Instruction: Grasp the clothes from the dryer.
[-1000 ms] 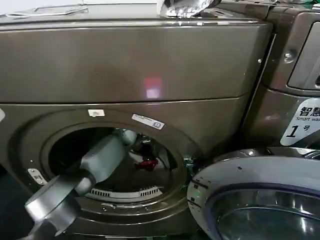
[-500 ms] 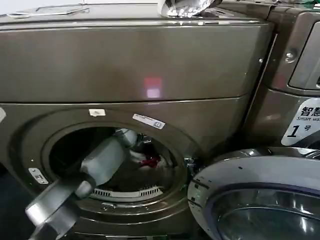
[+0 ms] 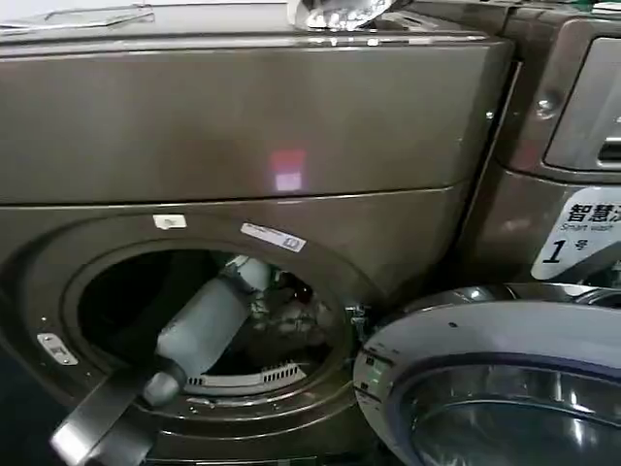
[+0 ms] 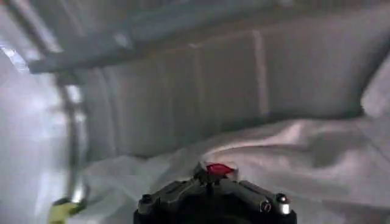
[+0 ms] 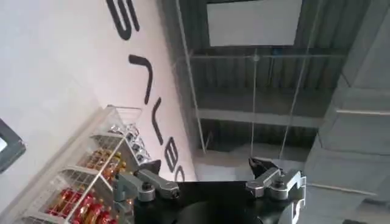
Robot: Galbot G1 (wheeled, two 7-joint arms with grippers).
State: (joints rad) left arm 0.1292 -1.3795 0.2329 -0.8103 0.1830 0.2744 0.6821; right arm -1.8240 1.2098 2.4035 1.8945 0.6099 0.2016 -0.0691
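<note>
The dryer (image 3: 243, 146), bronze-brown, stands with its grey-rimmed door (image 3: 485, 388) swung open. The left arm reaches through the porthole into the drum. The clothes (image 4: 292, 158), a pale heap, lie on the drum floor, spreading just beyond and to both sides of the left gripper (image 4: 214, 176). Its fingers are drawn together, pinching the small red garment (image 4: 218, 168) at their tips. The right gripper (image 5: 210, 173) points up at a ceiling, fingers spread wide, holding nothing.

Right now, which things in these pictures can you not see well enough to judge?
- Head view: the left gripper is deep in the dryer; its own arm and the dark drum hide the grasp.
- Left wrist view: blurred clothes; the grip is clear.
- Right wrist view: the right gripper points at the ceiling.
</note>
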